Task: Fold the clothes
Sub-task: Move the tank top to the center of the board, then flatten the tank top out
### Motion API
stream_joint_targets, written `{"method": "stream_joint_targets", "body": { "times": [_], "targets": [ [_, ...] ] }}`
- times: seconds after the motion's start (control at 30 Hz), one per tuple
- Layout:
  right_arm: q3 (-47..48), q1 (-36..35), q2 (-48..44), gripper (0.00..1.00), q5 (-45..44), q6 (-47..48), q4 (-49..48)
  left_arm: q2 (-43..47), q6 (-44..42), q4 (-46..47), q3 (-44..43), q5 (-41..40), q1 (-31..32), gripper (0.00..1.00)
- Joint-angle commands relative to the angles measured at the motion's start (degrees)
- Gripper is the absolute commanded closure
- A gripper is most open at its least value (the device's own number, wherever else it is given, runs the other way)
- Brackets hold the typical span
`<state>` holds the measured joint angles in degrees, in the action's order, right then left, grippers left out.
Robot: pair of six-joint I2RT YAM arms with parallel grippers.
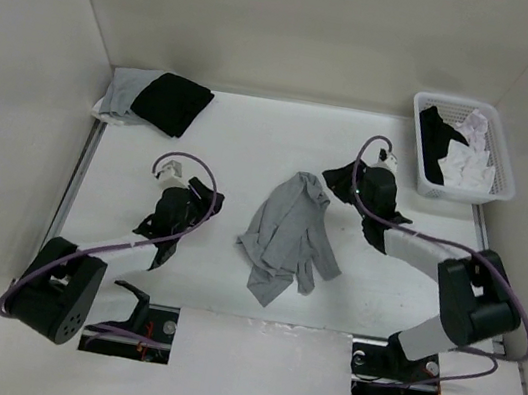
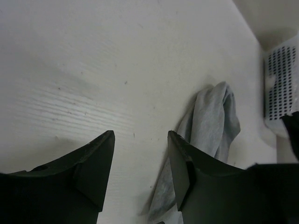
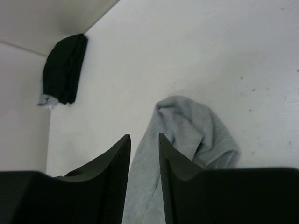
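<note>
Overhead: grey top lies crumpled mid-tabletop, between the two arms. Left wrist: left fingers are partly open with nothing in them, and the top is just off to their right. Right wrist: right fingers are a little apart and empty, right at the top's edge. I reckon pinching a bunched double layer could drag the heap instead of flattening it.

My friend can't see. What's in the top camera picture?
A crumpled grey top lies between the left arm and right arm. Folded black and grey clothes sit far left; a white basket of clothes sits far right.
</note>
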<state>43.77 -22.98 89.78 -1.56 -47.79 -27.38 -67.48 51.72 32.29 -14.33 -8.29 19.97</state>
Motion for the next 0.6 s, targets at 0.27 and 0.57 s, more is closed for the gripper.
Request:
{"method": "stream_joint_targets", "body": {
  "times": [0.27,0.57],
  "targets": [
    [-18.10,-9.23,-20.25,0.66,-12.32,-0.63,20.78,-6.07,-10.42,-4.87,-8.08,2.23,16.46,0.45],
    [-21.61,-17.40,-31.49,0.57,-17.68,-9.50,39.40,-6.62,-11.11,-10.92,-13.09,-2.93,16.02,0.75]
  ]
}}
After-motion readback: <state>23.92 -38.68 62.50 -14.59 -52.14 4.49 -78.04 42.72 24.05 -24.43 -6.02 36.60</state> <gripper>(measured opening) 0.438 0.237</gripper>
